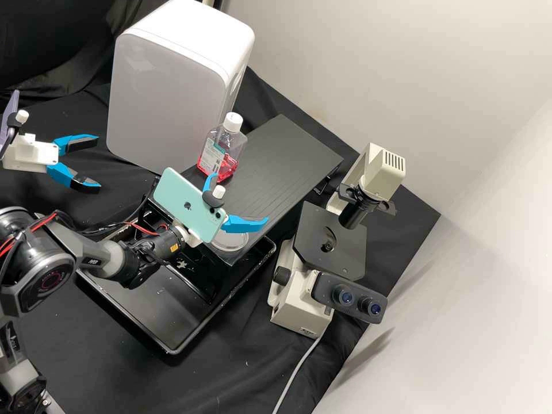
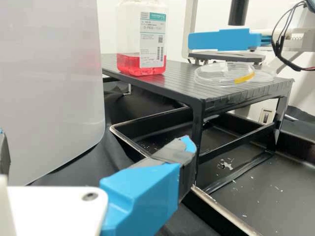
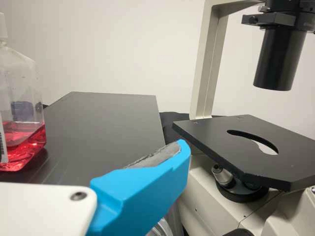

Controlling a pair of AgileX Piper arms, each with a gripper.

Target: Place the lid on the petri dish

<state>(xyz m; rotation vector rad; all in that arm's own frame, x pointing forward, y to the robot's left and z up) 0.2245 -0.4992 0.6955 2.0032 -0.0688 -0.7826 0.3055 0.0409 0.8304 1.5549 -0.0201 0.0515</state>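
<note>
Two clear round pieces, the petri dish (image 2: 224, 73) with a yellow mark and a second clear disc (image 2: 264, 76) overlapping it, lie at the near corner of the black ribbed shelf (image 2: 167, 81). I cannot tell which is the lid. In the high view they read as one clear dish (image 1: 230, 241). My right gripper (image 1: 238, 201) hangs open just above them, fingers level, also seen as the right gripper (image 2: 211, 48) from the left wrist. My left gripper (image 1: 92, 162) stands open far to the left, beside the white box, holding nothing.
A flask of red liquid (image 1: 221, 146) stands on the shelf behind the dish. A white box (image 1: 178, 80) sits at the back left, a microscope (image 1: 339, 241) to the right. The shelf stands in a black tray (image 1: 172, 322).
</note>
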